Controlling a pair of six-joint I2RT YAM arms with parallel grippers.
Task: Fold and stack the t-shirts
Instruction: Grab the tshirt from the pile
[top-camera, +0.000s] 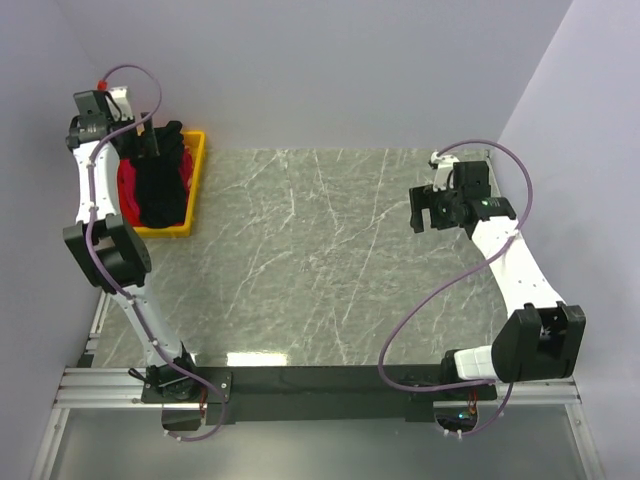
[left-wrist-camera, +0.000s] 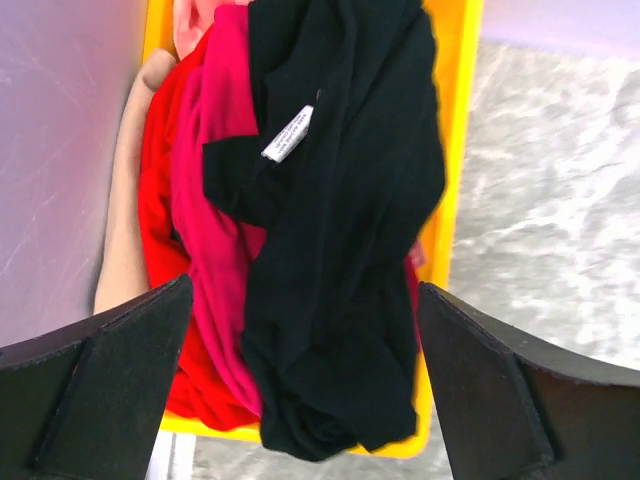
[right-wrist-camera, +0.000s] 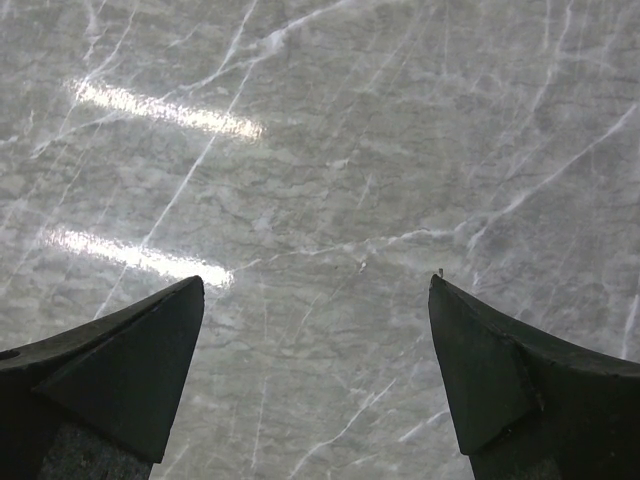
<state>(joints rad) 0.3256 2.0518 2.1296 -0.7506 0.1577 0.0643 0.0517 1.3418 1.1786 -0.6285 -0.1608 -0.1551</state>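
A large black t-shirt (left-wrist-camera: 340, 230) lies crumpled on top of magenta-pink shirts (left-wrist-camera: 215, 220) in a yellow crate (left-wrist-camera: 455, 150). A white label (left-wrist-camera: 288, 134) shows on the black cloth. In the top view the black t-shirt (top-camera: 160, 180) fills the crate at the far left. My left gripper (left-wrist-camera: 305, 330) hangs open above the crate's far half, fingers either side of the black shirt, not touching it. My right gripper (top-camera: 432, 210) is open and empty above bare marble at the right; the wrist view shows its open jaws (right-wrist-camera: 315, 300) with nothing between them.
The yellow crate (top-camera: 196, 190) stands at the table's far left edge against the grey wall. Red cloth (left-wrist-camera: 160, 190) and a pale beige cloth (left-wrist-camera: 125, 230) also lie in it. The marble tabletop (top-camera: 330, 260) stretches between the arms.
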